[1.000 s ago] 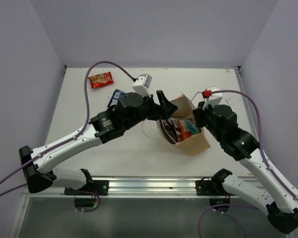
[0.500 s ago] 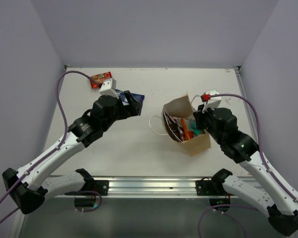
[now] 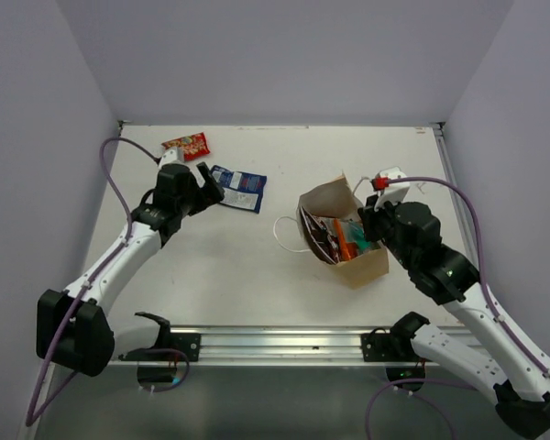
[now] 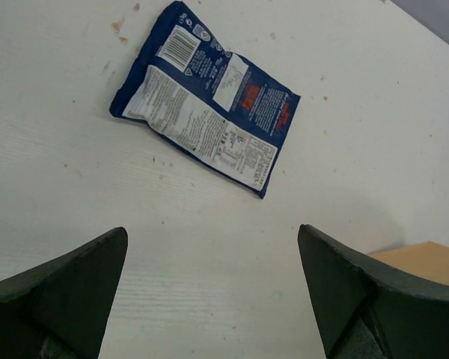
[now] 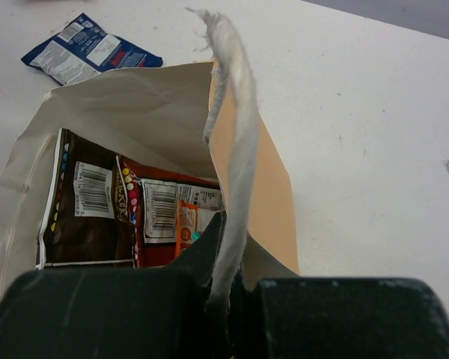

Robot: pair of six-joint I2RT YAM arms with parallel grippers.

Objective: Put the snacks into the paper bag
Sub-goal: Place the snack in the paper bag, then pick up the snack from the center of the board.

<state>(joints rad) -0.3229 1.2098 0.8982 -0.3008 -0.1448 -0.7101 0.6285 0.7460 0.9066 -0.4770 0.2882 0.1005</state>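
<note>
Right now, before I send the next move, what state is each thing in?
Paper bag, mouth open, holding packets.
Handle, pinched in the right pincer.
Right pincer, shut on the handle.
Left pincer, open, empty, above the table.
Blue packet, flat on the table, outside the bag, barcode side up.
Red packet, flat on the table, outside the bag.

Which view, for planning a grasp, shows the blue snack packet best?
Left wrist: the blue snack packet lies flat, close and unobstructed. Top external shows it small and partly hidden by the left pincer; right wrist, small in a corner.
</note>
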